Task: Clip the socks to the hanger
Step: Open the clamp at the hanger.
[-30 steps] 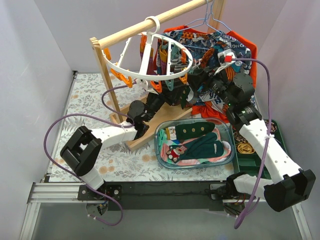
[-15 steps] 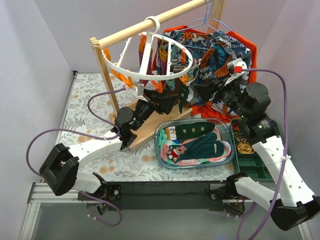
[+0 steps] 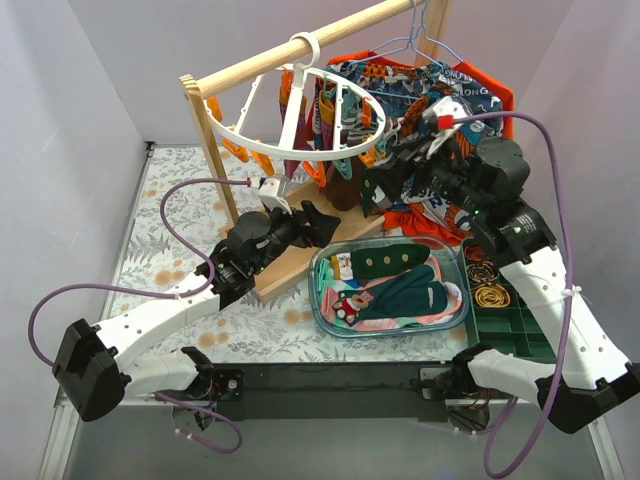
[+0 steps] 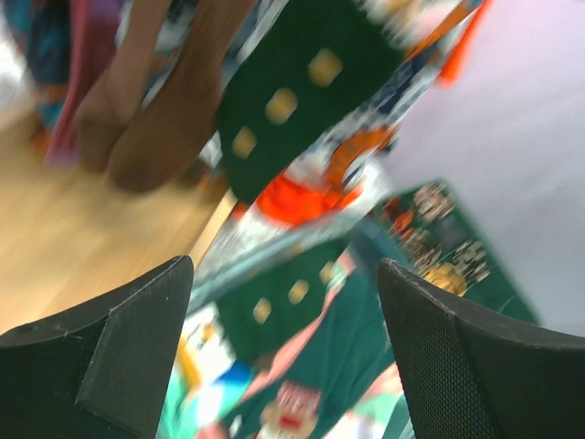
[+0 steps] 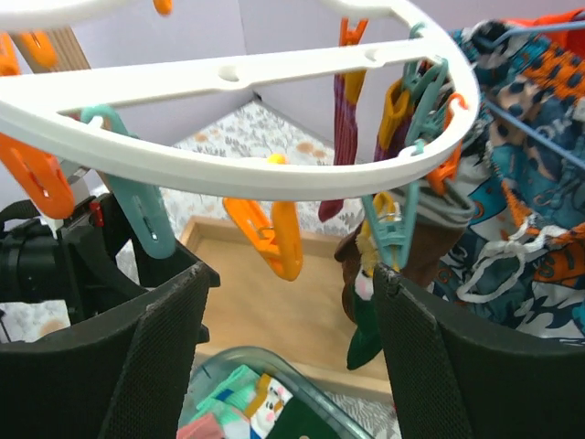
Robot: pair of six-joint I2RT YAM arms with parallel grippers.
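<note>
Top view: large white plastic ring-shaped drying hanger [image 3: 372,138], spoked, hooked over the pale wooden rail [image 3: 250,66], orange pegs dangling beneath. Below it, a clear plastic tub [image 3: 390,333] in which a dark green fabric sock with yellow dots [image 3: 385,262] and a plain dark teal sock [image 3: 412,292] are laid flat, touching. The left gripper [image 3: 322,220] is held between tub and ring; the right gripper [image 3: 392,175] is raised beside the ring's near rim. Left wrist view, blurred: jaws are spread and nothing is held; another dark green dotted sock [image 4: 292,101] is seen hanging beside brown hung socks [image 4: 155,128], above the tub. Right wrist view: jaws are parted and empty, just under the ring; an orange plastic peg [image 5: 274,238] hangs free between them, and the hanging green sock appears to be pinned by a teal peg [image 5: 391,229]. Handling, as judged: the socks are light, soft and limp and would fold when lifted, so the cuff edge is best pinched and offered taut to a peg. The hanger is stiff but free to swing, and may need steadying.
</note>
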